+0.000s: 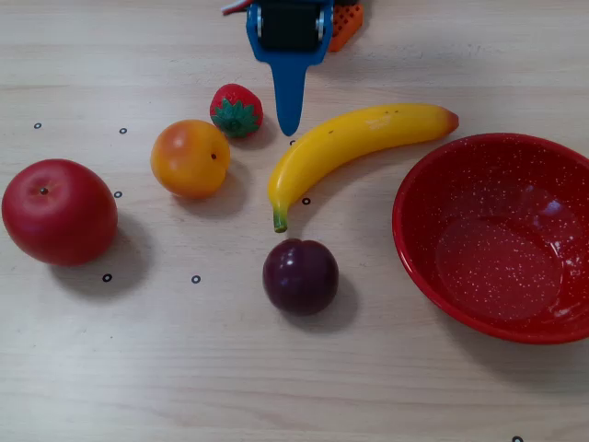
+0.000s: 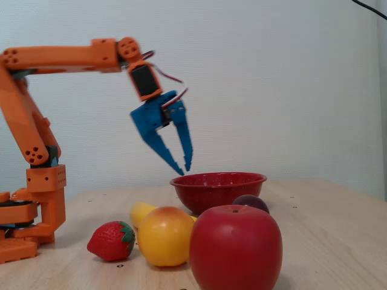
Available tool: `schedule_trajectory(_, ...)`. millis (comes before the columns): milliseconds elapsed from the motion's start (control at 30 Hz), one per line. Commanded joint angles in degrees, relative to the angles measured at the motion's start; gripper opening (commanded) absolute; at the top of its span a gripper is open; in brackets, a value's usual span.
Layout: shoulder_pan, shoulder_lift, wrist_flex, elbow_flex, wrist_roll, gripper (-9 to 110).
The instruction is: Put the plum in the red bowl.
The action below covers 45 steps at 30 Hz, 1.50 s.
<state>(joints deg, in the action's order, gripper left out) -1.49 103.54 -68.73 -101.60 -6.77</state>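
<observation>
Hanging raised and empty with its blue fingers parted, the hand (image 2: pixel 183 170) must descend onto the small glossy dark purple plum (image 1: pixel 301 275), which sits on the counter just left of the wide speckled red bowl (image 1: pixel 419 262) in the top-down fixed view, where an off-centre pinch would likely roll it away.

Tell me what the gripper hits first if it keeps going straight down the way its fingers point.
Probably the bare table beside the banana. The open gripper hangs clear above the fruit, tips aimed down; depth is unclear, so it might clip the banana.
</observation>
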Motion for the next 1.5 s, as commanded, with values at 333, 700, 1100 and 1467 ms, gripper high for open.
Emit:
schedule_trajectory(333, -1.93, -19.69, -10.02, 30.67, -1.85, 13)
schedule_trajectory(700, -1.23, -31.82, -18.02, 40.52, -2.99, 33)
schedule_trajectory(1100, -0.26, -45.62, -16.79, 51.77, -4.75, 37)
schedule_trajectory(1467, -0.35, -52.82, -14.77, 56.34, -8.0, 39)
